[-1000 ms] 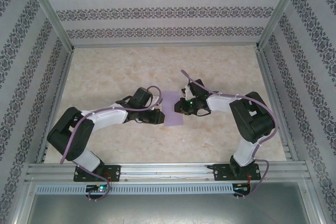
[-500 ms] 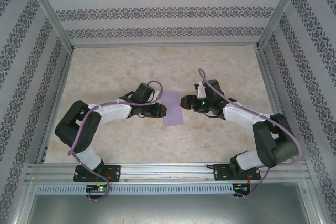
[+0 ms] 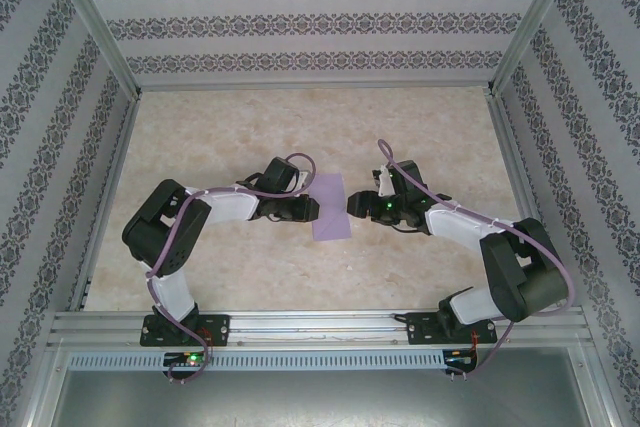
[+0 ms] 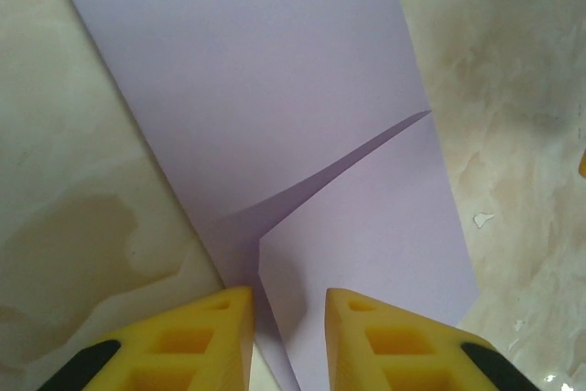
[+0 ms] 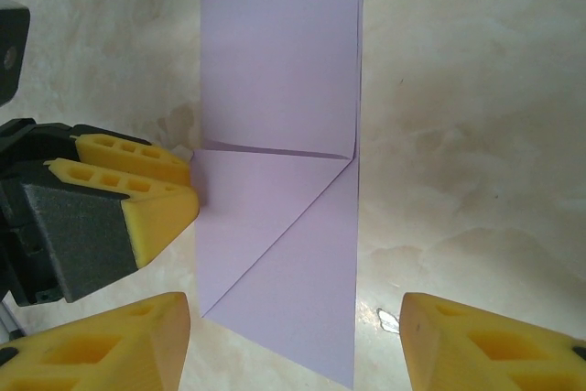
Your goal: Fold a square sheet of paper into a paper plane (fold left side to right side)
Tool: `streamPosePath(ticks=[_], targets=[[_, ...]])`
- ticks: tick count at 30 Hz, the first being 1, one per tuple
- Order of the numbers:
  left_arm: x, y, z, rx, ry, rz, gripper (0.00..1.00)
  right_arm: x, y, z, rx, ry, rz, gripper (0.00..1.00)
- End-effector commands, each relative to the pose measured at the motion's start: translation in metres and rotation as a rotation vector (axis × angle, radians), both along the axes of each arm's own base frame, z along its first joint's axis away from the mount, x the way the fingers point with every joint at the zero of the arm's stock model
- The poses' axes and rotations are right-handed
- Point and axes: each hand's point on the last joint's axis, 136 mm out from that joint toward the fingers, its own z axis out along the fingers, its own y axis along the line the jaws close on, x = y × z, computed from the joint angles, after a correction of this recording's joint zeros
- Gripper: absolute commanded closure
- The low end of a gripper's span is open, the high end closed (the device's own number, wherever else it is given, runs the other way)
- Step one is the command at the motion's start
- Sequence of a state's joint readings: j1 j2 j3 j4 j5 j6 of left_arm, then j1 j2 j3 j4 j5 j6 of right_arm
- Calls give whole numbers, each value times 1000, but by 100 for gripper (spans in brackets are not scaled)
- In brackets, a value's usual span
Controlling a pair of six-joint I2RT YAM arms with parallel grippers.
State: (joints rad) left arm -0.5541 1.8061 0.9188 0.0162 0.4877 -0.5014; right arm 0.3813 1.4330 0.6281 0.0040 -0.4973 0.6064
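The square sheet of paper (image 3: pixel 331 209) lies flat mid-table, lavender, folded into a narrow upright strip. A corner flap (image 5: pixel 247 217) is turned over diagonally across its near half. My left gripper (image 3: pixel 308 210) rests at the strip's left edge. In the left wrist view its yellow fingers (image 4: pixel 229 336) stand a little apart, straddling the flap's edge (image 4: pixel 265 263) without pinching it. My right gripper (image 3: pixel 354 205) hovers at the strip's right edge. It (image 5: pixel 298 345) is wide open, and the paper (image 5: pixel 279 61) lies between and below its fingers.
The marbled tabletop (image 3: pixel 220 137) is boxed in by patterned walls and aluminium rails, with a front rail (image 3: pixel 320 322) by the arm bases. A small white speck (image 5: pixel 389 320) lies on the table just right of the paper.
The right gripper has opened wide and its elbow has swung out to the right. The left gripper has crept slightly toward the far side, along the paper's edge. The paper has not moved.
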Motion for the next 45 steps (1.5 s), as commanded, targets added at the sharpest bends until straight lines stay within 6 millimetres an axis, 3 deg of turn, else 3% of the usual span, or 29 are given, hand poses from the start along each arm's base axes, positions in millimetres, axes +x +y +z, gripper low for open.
streamPosePath(ticks=[1,8,12,21,27,40,45], targets=[[11,-4,5,-33,-31,-5,76,3,-3,-2,9,0,-16,39],[12,-10,9,-79,-38,-6,79,2,-1,-1,23,5,-6,39],[13,-12,12,-97,-42,-9,87,2,1,-2,31,12,1,40],[14,0,39,-130,-165,56,99,9,18,11,167,-25,7,40],[15,5,50,-165,-213,100,99,19,36,11,251,-27,5,42],[12,7,40,-160,-188,112,99,36,65,-4,298,-12,31,48],[13,8,32,-144,-169,120,90,39,76,-5,313,-18,53,53]])
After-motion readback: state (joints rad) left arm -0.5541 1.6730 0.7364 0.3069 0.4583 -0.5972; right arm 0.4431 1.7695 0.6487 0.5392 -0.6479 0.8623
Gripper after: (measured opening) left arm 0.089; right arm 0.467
